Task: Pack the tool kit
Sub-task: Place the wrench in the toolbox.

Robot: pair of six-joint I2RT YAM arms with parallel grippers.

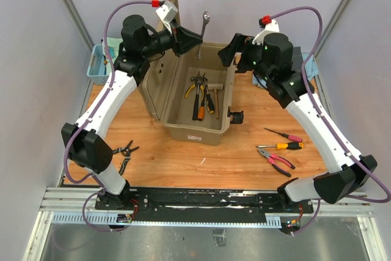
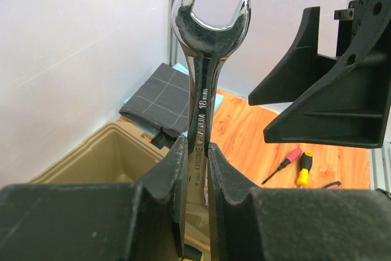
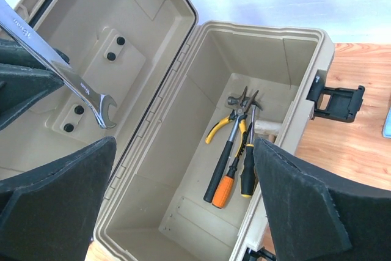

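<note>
From above, the tan toolbox [image 1: 194, 130] stands open toward the middle of the tabletop's [image 1: 183, 166] far edge, its lid [image 1: 153, 87] thrown back to the left. The left gripper [image 1: 198, 36] hangs over the box's far-left corner, pinching a silver wrench [image 1: 206, 21] that stands nearly upright. The right gripper [image 1: 232, 50] faces it from over the far-right corner, apart from the wrench. Down in the box lie yellow-handled pliers [image 1: 193, 88] with 3 tools just beside them. Near the right edge of the tabletop sit a red-handled screwdriver [image 1: 288, 137], a yellow-handled screwdriver [image 1: 287, 146] and red-handled pliers [image 1: 278, 162]. Black pliers [image 1: 125, 151] lie toward the near-left corner, and a blue basket [image 1: 98, 64] sits at the far-left corner.

On to the left wrist: its 2 fingers [image 2: 168, 172] are clamped narrow on the wrench's shank, open-ended head up. The right arm's black fingers loom at the right, touching nothing. A folded grey cloth [image 2: 159, 99] lies beyond the box's rim.

Now the right wrist: its own 2 fingers [image 3: 55, 206] are spread wide and empty, framing the box's inside. There the pliers and the 3 handles, 1 orange-ended, lie close together against the right wall. The wrench slants in front of the lid's inner face, and a black latch [image 3: 337, 102] hangs off the box's right side.
</note>
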